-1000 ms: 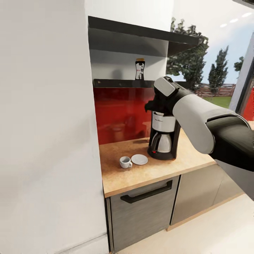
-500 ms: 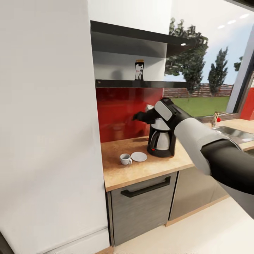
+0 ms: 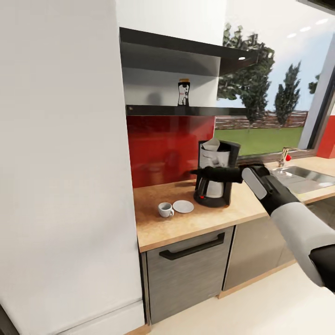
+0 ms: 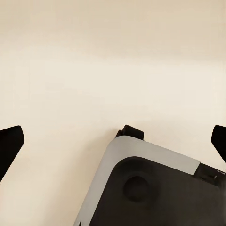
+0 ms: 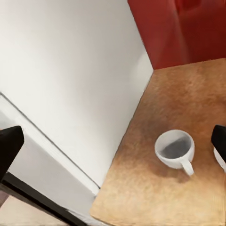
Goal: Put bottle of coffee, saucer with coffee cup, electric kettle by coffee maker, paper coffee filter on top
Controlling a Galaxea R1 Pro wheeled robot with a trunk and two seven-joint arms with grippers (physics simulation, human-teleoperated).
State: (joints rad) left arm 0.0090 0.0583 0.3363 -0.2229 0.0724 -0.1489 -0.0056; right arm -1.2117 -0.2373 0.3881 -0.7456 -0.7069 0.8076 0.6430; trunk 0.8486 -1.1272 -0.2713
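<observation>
Coffee filter paper (image 3: 211,144) sits atop your coffee maker (image 3: 215,174). Your right gripper (image 3: 195,172) hovers released, fingers spread, right of the coffee cup (image 3: 164,210); your left gripper (image 4: 113,141) is likewise released.

Your head camera looks forward and down at the counter (image 3: 186,228) from a little way back. Your right wrist camera looks steeply down, close over the coffee cup (image 5: 175,149), which both views share. Your left wrist camera faces pale floor.
</observation>
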